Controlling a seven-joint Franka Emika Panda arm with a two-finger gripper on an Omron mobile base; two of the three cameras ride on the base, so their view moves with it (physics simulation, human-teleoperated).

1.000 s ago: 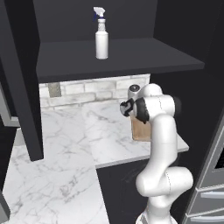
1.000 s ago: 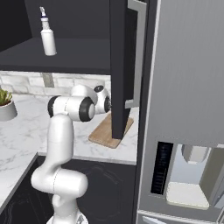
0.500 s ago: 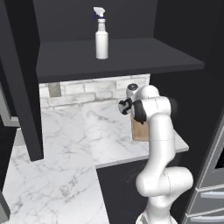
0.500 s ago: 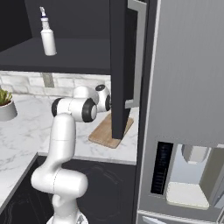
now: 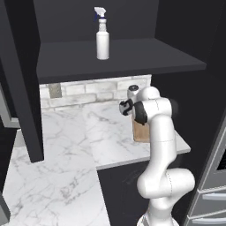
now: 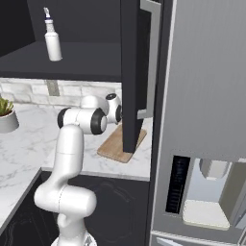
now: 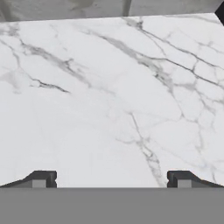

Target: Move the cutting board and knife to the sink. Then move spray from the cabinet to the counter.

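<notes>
My gripper hangs open over bare white marble, its two dark fingertips far apart with nothing between them. The wooden cutting board lies on the counter by the dark side panel, just right of my wrist; in the left base view the arm hides most of the cutting board. The white spray stands upright on the shelf of the open black cabinet, above and left of my hand. The knife and the sink are out of view.
An open cabinet door with a long grey handle hangs just right of the arm. The steel fridge stands further right. A potted plant sits at the counter's left. A dark cabinet side panel drops to the counter.
My hand has edged slightly left over the counter, away from the cutting board. The jaws have stayed open.
</notes>
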